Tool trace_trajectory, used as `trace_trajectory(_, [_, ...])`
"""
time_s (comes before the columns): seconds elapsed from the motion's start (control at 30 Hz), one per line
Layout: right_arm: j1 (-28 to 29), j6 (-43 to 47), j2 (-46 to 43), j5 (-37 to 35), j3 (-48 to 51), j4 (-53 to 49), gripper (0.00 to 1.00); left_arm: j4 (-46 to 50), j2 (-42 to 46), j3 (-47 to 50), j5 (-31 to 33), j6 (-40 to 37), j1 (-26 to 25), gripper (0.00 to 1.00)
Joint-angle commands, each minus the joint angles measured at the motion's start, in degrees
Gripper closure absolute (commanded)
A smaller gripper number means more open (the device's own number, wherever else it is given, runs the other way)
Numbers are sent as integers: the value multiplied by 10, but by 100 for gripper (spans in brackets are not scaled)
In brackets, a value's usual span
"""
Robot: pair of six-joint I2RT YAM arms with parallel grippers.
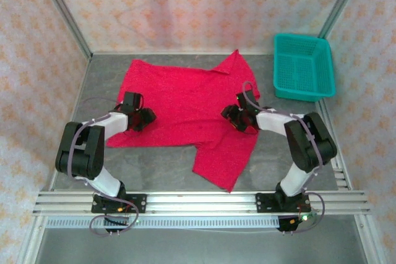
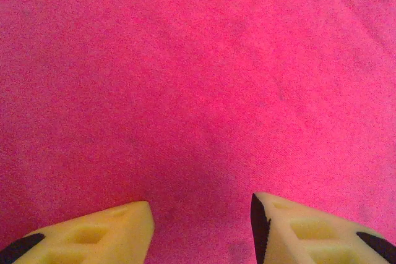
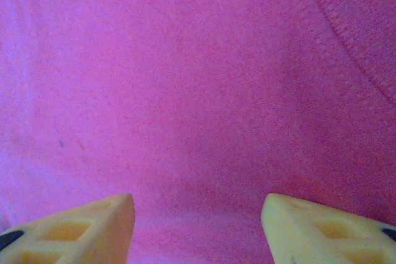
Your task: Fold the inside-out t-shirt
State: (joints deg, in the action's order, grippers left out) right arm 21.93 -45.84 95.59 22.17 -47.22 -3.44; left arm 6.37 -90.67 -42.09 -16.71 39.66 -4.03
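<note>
On the grey bench [image 1: 154, 165] the shirt [image 1: 185, 100] lies spread nearly flat across the middle. One sleeve points to the far right, near the basket [image 1: 301, 94], and a long flap runs toward the near edge on the right. The left hand [image 1: 141, 115] sits over the shirt's left margin and the right hand [image 1: 237, 117] over its right part, near where that flap begins. Each wrist view shows yellow fingers [image 2: 105, 230] set apart with bare red cloth between them and nothing pinched. Whether the tips press on the cloth I cannot tell. The step in hand looks like taking hold for a fold, and both hands are placed over smooth fabric rather than at an edge. A good grip would therefore need the tips pushed down into the cloth and then closed, so that a ridge gathers between them. The right wrist view shows a stitched seam [image 3: 352, 35] at its upper right, a thicker line that would likely hold better than the plain weave below. Closing both hands together and lifting to the same low height should keep the fold line straight. The risks, as I judge them, are catching only the top layer so that the shirt opens up, or dragging the whole garment across the bench instead of turning one part over.
</note>
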Motion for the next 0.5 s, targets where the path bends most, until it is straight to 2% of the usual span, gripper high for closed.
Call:
trace_trajectory(0.0, [-14, 17, -29, -82, 70, -142, 41, 45, 28, 61, 1, 23, -4, 51])
trace_trajectory(0.27, [-19, 30, -176, -117, 130, -242, 41, 124, 176, 117, 21, 33, -28, 50])
trace_trajectory(0.37, [-20, 57, -217, -136, 68, -283, 41, 165, 214, 82, 42, 17, -28, 49])
trace_trajectory(0.47, [-20, 91, -208, -161, -26, -286, 43, 186, 222, 27, 62, -7, -28, 49])
